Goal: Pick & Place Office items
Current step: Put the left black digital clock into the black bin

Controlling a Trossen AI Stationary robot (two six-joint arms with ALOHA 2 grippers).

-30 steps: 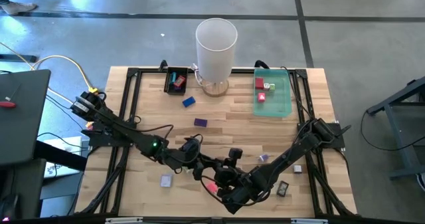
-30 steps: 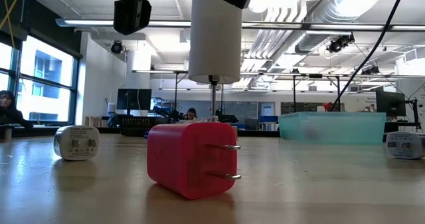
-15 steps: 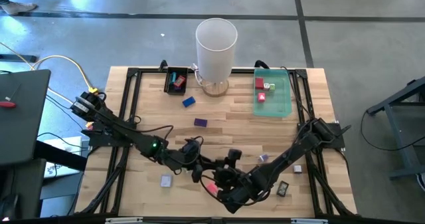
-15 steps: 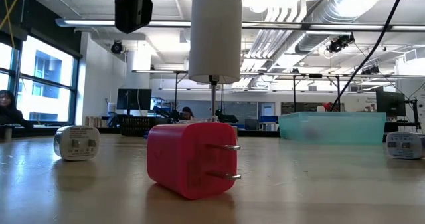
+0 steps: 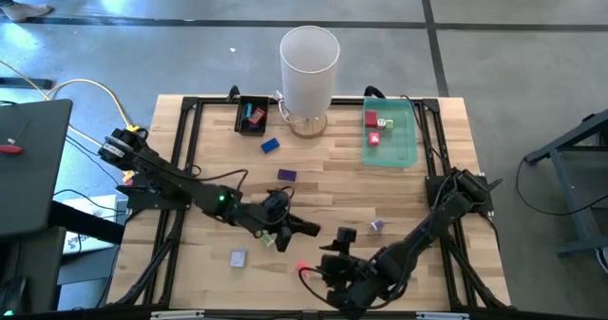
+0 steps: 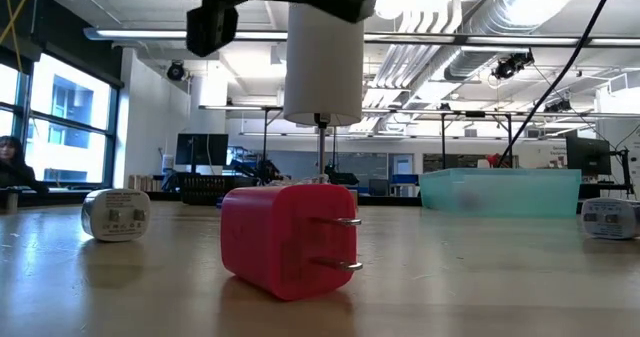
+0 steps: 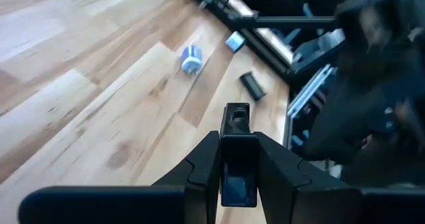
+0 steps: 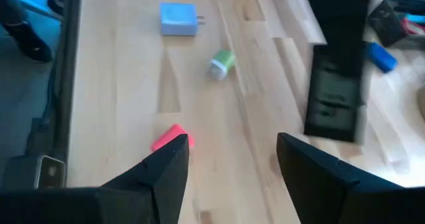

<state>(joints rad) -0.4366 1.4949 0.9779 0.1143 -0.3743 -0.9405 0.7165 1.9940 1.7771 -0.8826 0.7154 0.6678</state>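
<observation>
The right fingers [image 5: 334, 263] have let go and backed toward the surface's [image 5: 323, 173] front edge, standing open near the pink plug [image 5: 302, 267], while the left fingers [image 5: 309, 228] pinch a black block [image 7: 237, 159].

Left pincer [image 5: 302, 227] clamped mid-table — right pincer [image 5: 330, 260] spread wide, low beside it

The right hand [image 5: 328, 263] has let go and drawn back; the left hand [image 5: 302, 227] lifted a black piece [image 7: 237, 159].

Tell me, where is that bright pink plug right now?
In the high view the pink plug lies on the table near its front edge, just ahead of the right hand. In the low view it fills the middle.
</observation>
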